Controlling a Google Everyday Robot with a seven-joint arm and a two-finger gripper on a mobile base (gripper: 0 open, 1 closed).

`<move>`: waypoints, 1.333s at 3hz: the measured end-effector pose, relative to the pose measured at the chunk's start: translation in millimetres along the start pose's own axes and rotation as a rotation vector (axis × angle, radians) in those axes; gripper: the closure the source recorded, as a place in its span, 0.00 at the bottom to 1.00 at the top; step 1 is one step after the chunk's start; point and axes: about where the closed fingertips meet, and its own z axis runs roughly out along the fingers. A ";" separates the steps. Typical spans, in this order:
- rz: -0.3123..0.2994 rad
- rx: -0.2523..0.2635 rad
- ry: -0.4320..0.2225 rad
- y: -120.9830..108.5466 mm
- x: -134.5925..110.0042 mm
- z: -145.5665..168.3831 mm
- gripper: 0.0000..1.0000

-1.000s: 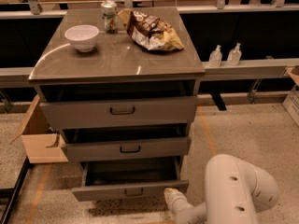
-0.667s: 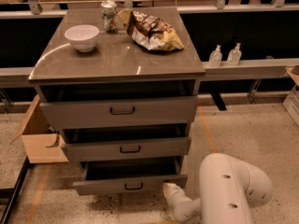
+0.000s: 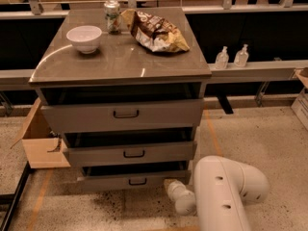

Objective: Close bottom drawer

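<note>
1. No brand or lettering can be read. The can (image 3: 112, 16) has a pale label with green on it, and the crumpled snack bag (image 3: 154, 32) has dark brown and yellow print, but both are too blurred to read.
2. A white bowl (image 3: 84, 36) sits upright at the left of the counter (image 3: 120, 66). The can stands just behind and to its right, and the bag lies beside the can. What the bowl holds cannot be made out.
3. Two small pump bottles (image 3: 231, 57) stand side by side on the ledge to the right of the cabinet.
4. An open cardboard box (image 3: 41, 141) sits on the floor against the cabinet's left side, its contents hidden.
5. The top drawer (image 3: 122, 114) and middle drawer (image 3: 130, 153) each stand slightly out, with a dark gap above the front.
6. The bottom drawer (image 3: 134, 181) is the lowest tier and is open only a little. Earlier it stuck out much further.
7. The hand (image 3: 171, 186), on the white arm (image 3: 224, 196), is low by the floor at the right end of the bottom drawer's front. It is closer to the cabinet than before. It is shut, but whether it touches the drawer front cannot be told.
</note>
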 end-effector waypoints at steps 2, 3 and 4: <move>-0.048 -0.032 -0.011 -18.1 -0.7 26.7 1.00; -0.002 -0.084 -0.037 -12.9 -5.9 8.4 1.00; 0.070 -0.163 -0.081 -3.7 -15.7 -22.1 1.00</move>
